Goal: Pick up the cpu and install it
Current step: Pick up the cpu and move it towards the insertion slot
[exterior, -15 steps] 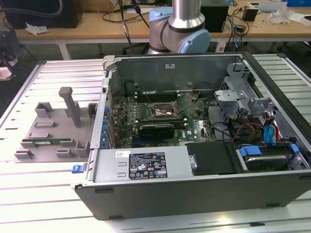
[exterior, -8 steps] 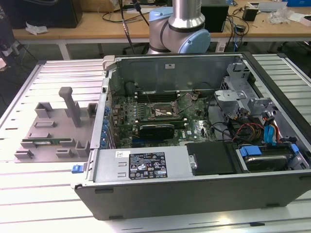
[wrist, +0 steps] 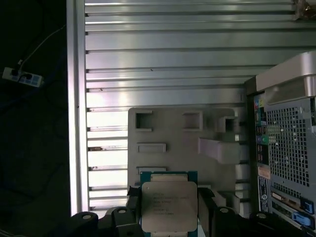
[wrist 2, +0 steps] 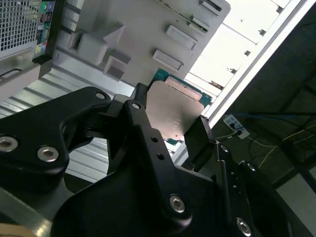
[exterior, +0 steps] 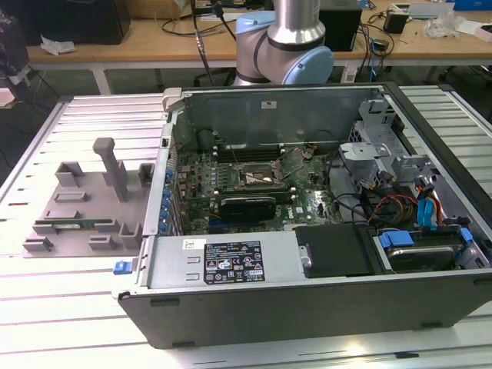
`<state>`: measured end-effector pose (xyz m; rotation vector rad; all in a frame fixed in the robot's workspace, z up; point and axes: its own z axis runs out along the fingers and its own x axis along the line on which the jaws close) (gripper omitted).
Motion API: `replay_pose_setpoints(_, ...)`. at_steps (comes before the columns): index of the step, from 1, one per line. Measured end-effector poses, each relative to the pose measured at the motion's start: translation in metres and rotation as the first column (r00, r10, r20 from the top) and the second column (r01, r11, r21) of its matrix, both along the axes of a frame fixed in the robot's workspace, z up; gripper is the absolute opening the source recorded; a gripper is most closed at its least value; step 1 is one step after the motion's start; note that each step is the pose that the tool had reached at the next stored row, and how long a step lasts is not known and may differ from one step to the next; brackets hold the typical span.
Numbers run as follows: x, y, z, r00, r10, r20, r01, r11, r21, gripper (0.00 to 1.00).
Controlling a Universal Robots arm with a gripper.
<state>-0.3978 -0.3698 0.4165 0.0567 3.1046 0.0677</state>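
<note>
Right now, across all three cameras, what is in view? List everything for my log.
computer case: one, grey, open, lying on the table
cpu socket: one, dark with a metal rim, on the board inside the case
fixture tray: one, grey, on the table at the exterior view's left of the case
memory stick: one, green, lying in the tray
table: one, silver, slatted, under case and tray
cpu: one, silver top on green, between the gripper's fingers, tray behind it
arm: one, silver and pale blue, behind the case
gripper: one, black, shut on the cpu
</note>
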Motion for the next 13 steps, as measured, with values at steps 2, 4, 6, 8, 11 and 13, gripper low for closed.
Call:
replay_pose_setpoints(2,0.008,0.0000,0.0001,1.0000,0.000,-0.0001,0.000,1.0000,0.0000,0.55)
replay_pose_setpoints(4,0.015,0.0000,0.0000,1.0000,0.000,0.0000,0.000,1.0000,0.0000,0.55)
replay_pose_setpoints(6,0.019,0.0000,0.0000,1.0000,0.000,-0.0001,0.000,1.0000,0.0000,0.55)
replay_pose_setpoints(8,0.027,0.0000,0.0000,1.0000,0.000,0.0000,0.000,1.0000,0.0000,0.55)
replay_pose_setpoints(11,0.048,0.0000,0.0000,1.0000,0.000,0.0000,0.000,1.0000,0.0001,0.55)
replay_pose_setpoints(13,0.055,0.0000,0.0000,1.0000,0.000,-0.0001,0.000,1.0000,0.0000,0.55)
